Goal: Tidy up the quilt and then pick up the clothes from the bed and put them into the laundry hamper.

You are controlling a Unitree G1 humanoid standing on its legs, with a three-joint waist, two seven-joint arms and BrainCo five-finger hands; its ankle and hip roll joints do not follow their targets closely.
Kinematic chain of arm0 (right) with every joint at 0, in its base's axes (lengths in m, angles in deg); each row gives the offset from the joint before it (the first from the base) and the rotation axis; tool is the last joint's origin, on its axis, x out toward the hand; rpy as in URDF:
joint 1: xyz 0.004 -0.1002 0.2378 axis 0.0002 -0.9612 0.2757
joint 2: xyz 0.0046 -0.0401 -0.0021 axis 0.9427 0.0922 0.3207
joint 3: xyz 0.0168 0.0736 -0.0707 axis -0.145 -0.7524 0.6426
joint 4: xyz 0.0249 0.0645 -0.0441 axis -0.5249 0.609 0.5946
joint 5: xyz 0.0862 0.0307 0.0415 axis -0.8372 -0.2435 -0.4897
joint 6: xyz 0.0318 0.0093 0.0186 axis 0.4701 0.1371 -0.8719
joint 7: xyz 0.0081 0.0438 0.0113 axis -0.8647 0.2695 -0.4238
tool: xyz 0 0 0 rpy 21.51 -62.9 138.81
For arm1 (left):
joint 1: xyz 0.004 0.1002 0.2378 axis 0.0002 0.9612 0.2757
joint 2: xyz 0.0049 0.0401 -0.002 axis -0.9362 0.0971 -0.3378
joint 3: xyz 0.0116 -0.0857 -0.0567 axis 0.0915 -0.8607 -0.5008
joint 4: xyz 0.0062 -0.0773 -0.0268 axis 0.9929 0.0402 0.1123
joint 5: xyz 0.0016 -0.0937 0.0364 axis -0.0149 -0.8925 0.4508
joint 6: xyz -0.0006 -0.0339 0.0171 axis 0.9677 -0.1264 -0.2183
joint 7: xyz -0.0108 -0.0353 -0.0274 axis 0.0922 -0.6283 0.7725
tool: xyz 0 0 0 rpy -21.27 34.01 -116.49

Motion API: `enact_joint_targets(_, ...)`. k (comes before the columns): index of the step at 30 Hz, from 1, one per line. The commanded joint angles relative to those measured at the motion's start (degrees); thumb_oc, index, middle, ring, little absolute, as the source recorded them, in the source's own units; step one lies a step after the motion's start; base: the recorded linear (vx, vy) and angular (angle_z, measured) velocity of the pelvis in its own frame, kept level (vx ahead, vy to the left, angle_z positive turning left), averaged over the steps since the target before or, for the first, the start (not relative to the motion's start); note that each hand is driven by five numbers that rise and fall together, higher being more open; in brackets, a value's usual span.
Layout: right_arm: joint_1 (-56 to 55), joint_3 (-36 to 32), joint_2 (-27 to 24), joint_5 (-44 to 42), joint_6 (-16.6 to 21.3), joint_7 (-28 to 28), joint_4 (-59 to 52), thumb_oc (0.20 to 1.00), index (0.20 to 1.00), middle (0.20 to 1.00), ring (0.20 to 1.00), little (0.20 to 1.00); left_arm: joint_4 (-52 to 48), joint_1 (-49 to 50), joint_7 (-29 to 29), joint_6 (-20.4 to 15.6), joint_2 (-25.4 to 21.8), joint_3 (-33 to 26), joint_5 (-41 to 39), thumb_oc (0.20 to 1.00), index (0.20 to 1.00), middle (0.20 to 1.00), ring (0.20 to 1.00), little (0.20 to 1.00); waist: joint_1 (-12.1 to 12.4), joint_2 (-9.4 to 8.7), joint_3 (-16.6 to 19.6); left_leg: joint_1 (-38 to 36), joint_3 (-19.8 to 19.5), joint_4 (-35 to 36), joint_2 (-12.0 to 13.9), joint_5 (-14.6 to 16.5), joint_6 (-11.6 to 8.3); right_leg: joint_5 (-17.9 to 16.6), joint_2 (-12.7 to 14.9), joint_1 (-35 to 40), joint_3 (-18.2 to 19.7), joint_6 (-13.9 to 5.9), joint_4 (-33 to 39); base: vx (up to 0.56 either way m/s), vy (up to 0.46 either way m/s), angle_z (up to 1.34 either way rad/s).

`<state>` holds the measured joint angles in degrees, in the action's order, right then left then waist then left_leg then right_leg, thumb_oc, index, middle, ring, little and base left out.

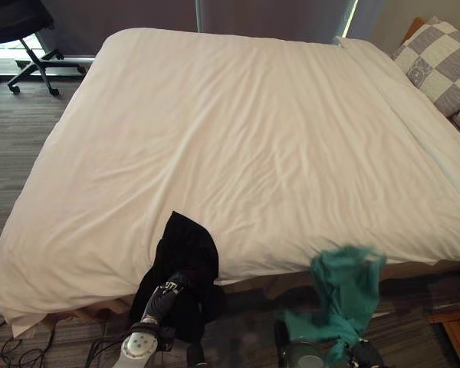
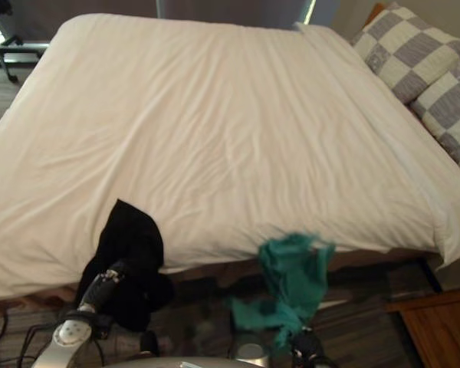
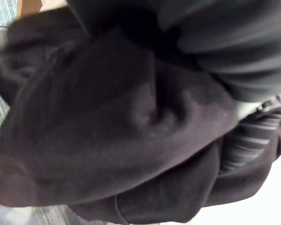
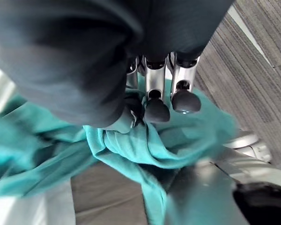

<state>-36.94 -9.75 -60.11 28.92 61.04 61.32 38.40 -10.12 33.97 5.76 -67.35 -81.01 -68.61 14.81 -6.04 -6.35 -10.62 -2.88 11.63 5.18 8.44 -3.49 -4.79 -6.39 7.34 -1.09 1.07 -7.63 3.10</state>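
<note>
Right wrist view puts the right hand (image 4: 154, 93) up close: its silver, dark-tipped fingers (image 4: 155, 108) curl down into a bunch of teal garment (image 4: 178, 140), pinching the cloth so that it hangs in folds below the hand over the grey carpeted floor (image 4: 253, 75). Left wrist view has the black garment (image 3: 112, 136) pressed close in front of the left hand; the fingers are lost in the dark cloth, so whether they are curled or straight cannot be told there.

From the head camera, the left hand (image 1: 165, 295) shows at the near edge of the bed (image 1: 69, 313), its wrist pushed into the black garment, which drapes from the quilt's edge down over the side of the bed. The teal garment hangs off to the right of it, its upper part reaching over the quilt's near edge and the rest below. The white quilt (image 1: 245, 138) lies spread flat over the bed with only light creases. Checked pillows (image 2: 402, 50) sit at the bed's far right corner, and an office chair (image 1: 27, 38) stands on the floor beyond the bed's far left corner.
</note>
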Motion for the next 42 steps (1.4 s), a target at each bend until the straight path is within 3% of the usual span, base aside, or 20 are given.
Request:
enact_joint_targets(1, 6.6, -0.7, -3.9, 2.4, 1.9, -1.1, 0.0, 0.2, 0.2, 0.2, 0.2, 0.2, -0.2, -2.8, 1.2, -3.2, 1.1, -0.7, -2.0, 0.2, 0.2, 0.2, 0.2, 0.2, 1.7, 2.37, -0.2, -1.2, -0.5, -0.2, -0.8, 4.3, -0.32, 8.5, 0.1, -1.5, 1.6, -2.33, -6.4, 0.04, -0.191, 0.16)
enact_joint_targets(5, 10.8, 0.6, -6.6, 3.7, 2.8, 0.5, -2.4, 0.2, 0.2, 0.2, 0.2, 0.2, 1.8, -2.7, 2.4, -3.4, 2.7, -0.3, -3.8, 0.2, 0.2, 0.2, 0.2, 0.2, 3.6, 3.49, 0.1, -0.2, -2.5, -0.2, 0.8, 2.7, -1.66, 9.1, -0.5, 1.5, -1.6, -1.06, -2.7, 0.02, -0.19, 0.3)
enact_joint_targets(10, 15.4, -3.1, -11.3, 1.0, 4.4, 3.2, -7.6, 0.2, 0.2, 0.2, 0.2, 0.2, 2.5, -3.1, 2.8, -3.1, 3.5, 1.0, -3.9, 0.2, 0.2, 0.2, 0.2, 0.2, 3.9, 4.78, -0.3, 1.2, -4.1, -0.2, 2.2, 0.7, -3.03, 10.2, -1.7, 3.4, -5.1, 0.2, -1.9, -0.02, -0.128, 0.36)
enact_joint_targets(16, 15.7, -3.0, -12.3, -0.3, 5.4, 2.5, -11.8, 0.2, 0.2, 0.2, 0.2, 0.2, 2.0, -3.8, 3.2, -3.2, 3.3, 1.5, -3.7, 0.2, 0.2, 0.2, 0.2, 0.2, 3.8, 5.61, -1.1, 2.1, -5.0, -0.2, 3.0, -0.7, -4.17, 11.3, -2.1, 3.7, -7.9, 0.85, -3.0, -0.02, -0.072, 0.3)
enact_joint_targets(19, 17.1, 0.3, -11.7, -0.4, 5.2, 1.7, -11.0, 0.2, 0.2, 0.2, 0.2, 0.2, 2.0, -5.1, 4.5, -3.7, 3.8, 1.0, -5.2, 0.2, 0.2, 0.2, 0.2, 0.2, 5.1, 6.23, -2.2, 3.9, -6.3, -0.2, 3.0, -3.6, -5.77, 11.3, -1.8, 3.8, -11.4, 0.95, -2.3, -0.07, -0.065, 0.45)
enact_joint_targets(20, 17.9, 1.4, -11.5, -0.3, 5.3, 1.7, -10.3, 0.2, 0.2, 0.2, 0.2, 0.2, 2.3, -6.1, 5.5, -4.1, 4.5, 0.9, -6.1, 0.2, 0.2, 0.2, 0.2, 0.2, 5.8, 6.24, -2.7, 5.6, -6.3, -0.2, 2.9, -4.9, -6.26, 11.0, -1.0, 3.7, -13.8, 0.76, -1.9, -0.37, -0.11, 0.62)
enact_joint_targets(21, 17.9, 4.1, -10.4, 0.7, 5.3, 1.6, -9.6, 0.2, 0.2, 0.2, 0.2, 0.2, 2.4, -7.3, 6.8, -4.2, 5.3, 0.9, -7.5, 0.2, 0.2, 0.2, 0.2, 0.2, 6.1, 5.57, -3.0, 6.3, 2.2, -1.0, 4.1, -3.7, -4.64, 10.4, 2.1, 2.3, -21.3, -0.01, -2.5, -0.37, -0.131, 0.82)
enact_joint_targets(22, 18.1, 5.0, -10.0, 1.5, 5.4, 1.3, -9.6, 0.2, 0.2, 0.2, 0.2, 0.2, 2.5, -7.1, 7.0, -4.4, 5.2, 1.1, -7.6, 0.2, 0.2, 0.2, 0.2, 0.2, 5.3, 5.22, -2.7, 4.7, 8.0, -3.6, 5.6, -1.2, -4.55, 11.1, 3.0, 2.6, -23.8, -0.31, -2.9, -0.36, -0.111, 1.17)
enact_joint_targets(23, 18.7, 6.1, -9.7, 1.9, 5.2, 1.5, -9.4, 0.2, 0.2, 0.2, 0.2, 0.2, 2.4, -6.8, 6.9, -4.4, 5.0, 1.4, -7.9, 0.2, 0.2, 0.2, 0.2, 0.2, 4.9, 5.18, -2.6, 4.1, 11.3, -6.9, 6.5, 0.3, -4.34, 11.5, 3.5, 2.7, -25.1, 0.13, -3.6, -0.11, -0.049, 2.52)
enact_joint_targets(24, 18.8, 6.2, -9.7, 1.9, 5.2, 1.5, -9.4, 0.2, 0.2, 0.2, 0.2, 0.2, 2.4, -6.8, 6.9, -4.4, 5.0, 1.3, -8.0, 0.2, 0.2, 0.2, 0.2, 0.2, 4.9, 5.18, -2.7, 4.2, 11.3, -7.3, 6.6, 0.6, -4.38, 11.6, 3.4, 2.8, -25.1, 0.15, -3.6, -0.14, 0.0, 2.5)
enact_joint_targets(25, 19.8, 7.5, -9.6, 2.5, 5.1, 1.5, -9.1, 0.2, 0.2, 0.2, 0.2, 0.2, 2.6, -6.9, 6.8, -4.3, 4.8, 1.6, -8.4, 0.2, 0.2, 0.2, 0.2, 0.2, 4.8, 5.22, -2.6, 3.1, 14.3, -10.1, 8.0, 1.7, -4.63, 11.6, 4.1, 2.8, -27.0, 0.62, -4.5, -0.13, 0.014, 1.8)
enact_joint_targets(29, 19.8, 8.1, -9.1, 3.6, 4.3, 1.9, -8.9, 0.2, 0.2, 0.2, 0.2, 0.2, 3.8, -8.1, 7.2, -4.4, 4.3, 2.6, -8.0, 0.2, 0.2, 0.2, 0.2, 0.2, 5.5, 5.68, -0.9, -0.8, 15.1, -10.5, 10.2, 2.3, -5.45, 11.7, 7.4, 4.9, -36.7, 1.28, -7.9, -0.13, 0.108, 1.1)
enact_joint_targets(31, 19.3, 8.0, -8.8, 3.9, 3.7, 1.9, -9.0, 0.2, 0.2, 0.2, 0.2, 0.2, 3.3, -7.9, 7.2, -4.1, 4.2, 2.4, -7.9, 0.2, 0.2, 0.2, 0.2, 0.2, 5.6, 6.11, -0.5, -0.9, 14.2, -9.0, 9.1, 2.4, -5.21, 11.3, 8.2, 5.1, -38.2, 0.79, -8.9, 0.01, 0.201, 2.6)
enact_joint_targets(34, 16.6, 6.4, -7.5, 7.4, 2.8, 2.3, -10.0, 0.2, 0.2, 0.2, 0.2, 0.2, 0.1, -5.6, 6.8, -3.2, 3.6, -0.1, -5.7, 0.2, 0.2, 0.2, 0.2, 0.2, 8.2, 5.98, -0.6, 0.0, 9.5, -5.5, 4.4, 4.6, -1.77, 8.6, 15.0, 5.0, -42.3, -1.79, -19.4, 0.06, 0.311, 2.31)
enact_joint_targets(36, 16.1, 4.8, -6.4, 9.0, 1.6, 3.5, -10.2, 0.2, 0.2, 0.2, 0.2, 0.2, -1.1, -4.8, 7.2, -2.7, 3.2, -1.3, -5.0, 0.2, 0.2, 0.2, 0.2, 0.2, 8.5, 4.88, -1.9, -0.3, 7.1, -5.0, 1.2, 5.8, 0.16, 1.1, 19.8, 3.1, -40.1, -6.07, -26.6, 0.06, 0.239, 1.87)
enact_joint_targets(37, 14.4, 1.4, -4.7, 8.2, 1.6, 6.4, -9.9, 0.2, 0.2, 0.2, 0.2, 0.2, 0.7, -7.3, 8.9, -2.8, 3.6, -0.4, -5.4, 0.2, 0.2, 0.2, 0.2, 0.2, 7.0, 5.45, -2.8, 3.5, -2.2, -5.5, -1.0, 4.0, 1.37, 9.3, 7.5, -2.6, -16.7, -4.18, -23.2, 0.0, 0.175, 1.33)
enact_joint_targets(38, 14.4, 1.3, -4.7, 8.2, 1.6, 6.4, -9.9, 0.2, 0.2, 0.2, 0.2, 0.2, 0.7, -7.3, 8.9, -2.8, 3.7, -0.4, -5.4, 0.2, 0.2, 0.2, 0.2, 0.2, 7.1, 5.55, -2.6, 3.7, -2.2, -5.5, -0.9, 3.9, 1.32, 9.2, 7.3, -2.7, -16.7, -4.09, -23.1, 0.04, 0.114, 2.26)
enact_joint_targets(39, 13.4, 0.4, -4.5, 7.6, 2.0, 7.2, -10.1, 0.2, 0.2, 0.2, 0.2, 0.2, 1.6, -8.3, 9.0, -3.1, 4.1, -0.1, -5.5, 0.2, 0.2, 0.2, 0.2, 0.2, 6.5, 5.84, -2.6, 3.9, -5.1, -5.4, -2.3, 4.3, 1.55, 11.8, 4.2, -2.3, -12.0, -3.65, -19.5, 0.08, 0.014, 2.09)
enact_joint_targets(41, 11.2, -0.8, -3.9, 7.5, 2.8, 8.7, -10.2, 0.2, 0.2, 0.2, 0.2, 0.2, 3.0, -9.5, 9.5, -2.8, 4.0, 0.9, -3.8, 0.2, 0.2, 0.2, 0.2, 0.2, 6.0, 5.64, -2.2, 3.6, -7.6, -5.7, -4.5, 5.2, 2.08, 13.2, 2.0, 0.8, -9.5, -1.38, -12.7, 0.1, -0.014, 1.57)
enact_joint_targets(42, 11.0, -0.7, -3.3, 7.4, 2.9, 9.0, -9.9, 0.2, 0.2, 0.2, 0.2, 0.2, 3.5, -9.7, 9.6, -3.0, 4.4, 0.8, -4.0, 0.2, 0.2, 0.2, 0.2, 0.2, 6.4, 5.42, -2.1, 3.6, -8.2, -6.4, -4.8, 5.7, 1.86, 11.8, 3.0, 0.8, -10.1, -1.8, -12.0, 0.08, -0.064, 1.03)
